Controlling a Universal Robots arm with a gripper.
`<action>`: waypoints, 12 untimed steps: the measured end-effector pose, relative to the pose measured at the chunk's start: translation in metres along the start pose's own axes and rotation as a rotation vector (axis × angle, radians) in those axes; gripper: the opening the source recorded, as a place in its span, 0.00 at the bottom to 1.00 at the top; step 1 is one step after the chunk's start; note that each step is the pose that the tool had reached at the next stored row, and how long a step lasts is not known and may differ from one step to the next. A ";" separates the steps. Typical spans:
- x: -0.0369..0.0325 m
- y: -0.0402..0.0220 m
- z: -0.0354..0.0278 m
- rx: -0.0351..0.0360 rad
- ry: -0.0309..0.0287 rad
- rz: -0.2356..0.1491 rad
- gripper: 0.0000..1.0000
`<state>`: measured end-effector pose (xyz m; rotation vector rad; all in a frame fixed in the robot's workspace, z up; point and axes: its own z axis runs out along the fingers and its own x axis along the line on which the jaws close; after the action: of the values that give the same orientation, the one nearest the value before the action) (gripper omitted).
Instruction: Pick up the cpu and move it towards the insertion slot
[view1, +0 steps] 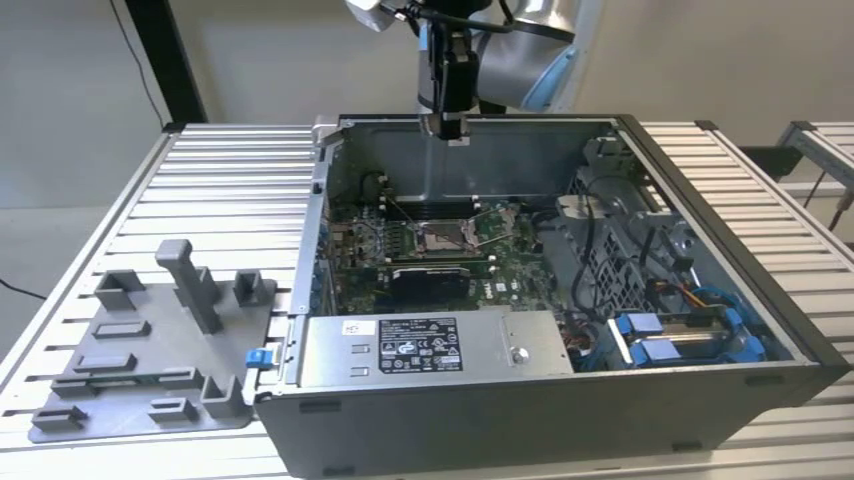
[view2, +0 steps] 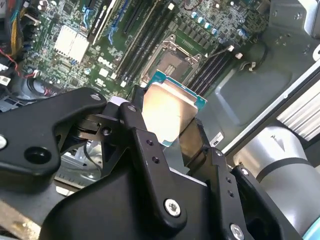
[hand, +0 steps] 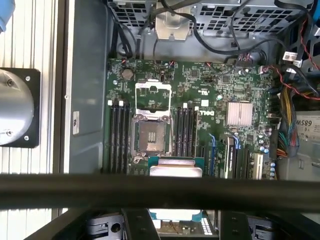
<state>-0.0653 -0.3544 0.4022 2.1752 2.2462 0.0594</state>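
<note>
— Where is the gripper (view1: 447, 122) sitting right now?

— In the exterior view it is hanging at the top centre of the frame, just above the back wall of the open computer case (view1: 707, 180). Its black fingers (view2: 150, 145) are closing on the cpu (view2: 167, 112), which is showing its pale silvery top and a thin teal rim in the second wrist view.

— And the insertion slot?

— It is lying open on the green motherboard (hand: 210, 95), in the middle of the case floor: see the insertion slot (view1: 439, 236) in the exterior view, well below the gripper. In the second wrist view the slot (view2: 172, 62) is sitting just beyond the chip's upper edge (apart from it, not touching). In the first wrist view the cpu (hand: 176, 169) is showing in the lower centre, just under the slot (hand: 149, 136).

— Anything else around?

— A grey fixture tray (view1: 147, 385) is resting on the ribbed counter (view1: 227, 190) at the lower left of the exterior view.
</note>
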 end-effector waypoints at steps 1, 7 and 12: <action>0.0000 -0.0001 0.0008 0.0009 0.0002 0.000 0.00; -0.0001 -0.0002 0.0059 0.0177 0.0014 0.000 0.00; -0.0002 -0.0004 0.0124 0.0195 0.0027 0.000 0.00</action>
<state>-0.0652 -0.3544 0.3899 2.1854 2.2583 0.0406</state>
